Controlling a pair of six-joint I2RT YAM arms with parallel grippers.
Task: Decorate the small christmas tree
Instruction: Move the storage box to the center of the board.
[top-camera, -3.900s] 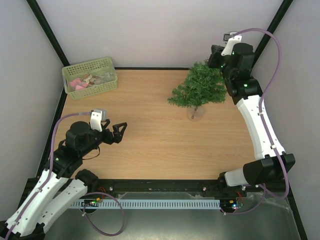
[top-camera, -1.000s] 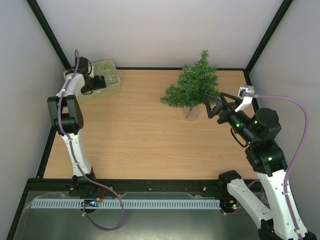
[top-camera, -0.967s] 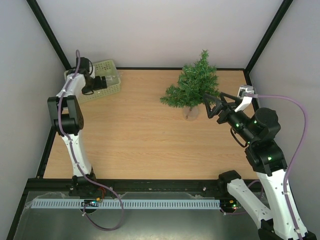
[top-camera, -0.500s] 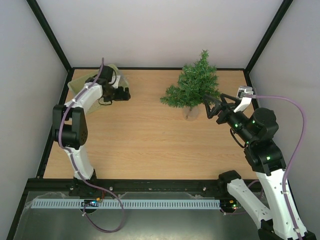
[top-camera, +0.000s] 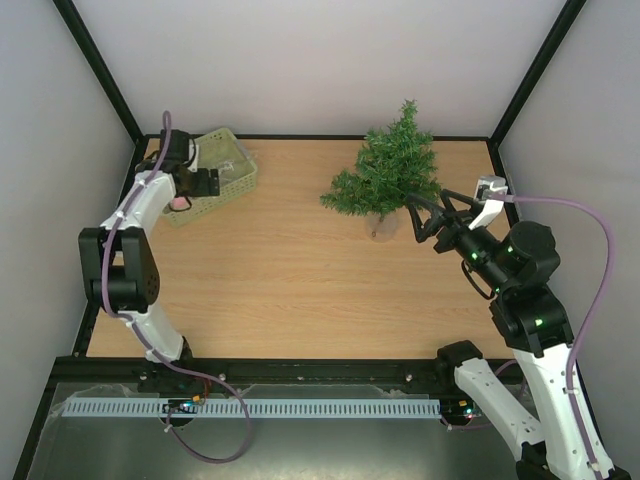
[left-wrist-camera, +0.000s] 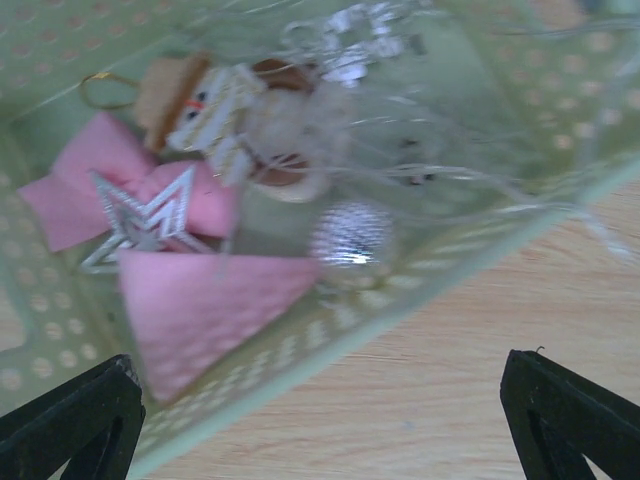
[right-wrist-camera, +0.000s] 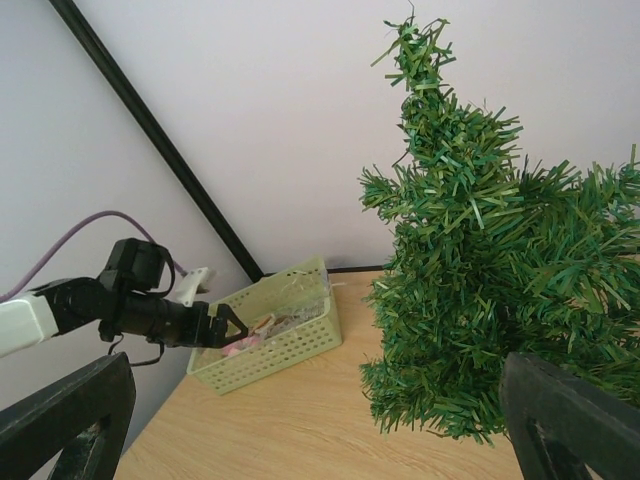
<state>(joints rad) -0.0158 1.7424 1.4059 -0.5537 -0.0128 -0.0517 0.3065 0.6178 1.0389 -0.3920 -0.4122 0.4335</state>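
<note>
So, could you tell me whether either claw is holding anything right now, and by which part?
Nothing is held. The left claw is open at the basket, and the right claw is open beside the tree; both are empty.

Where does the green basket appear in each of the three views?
Top external: the basket is at the far left corner of the table, upper left in the picture.
Left wrist: the basket fills the upper part, and its wall runs diagonally.
Right wrist: the basket is small, at lower left of centre.
Shared landmark: the open left gripper at the basket.
</note>
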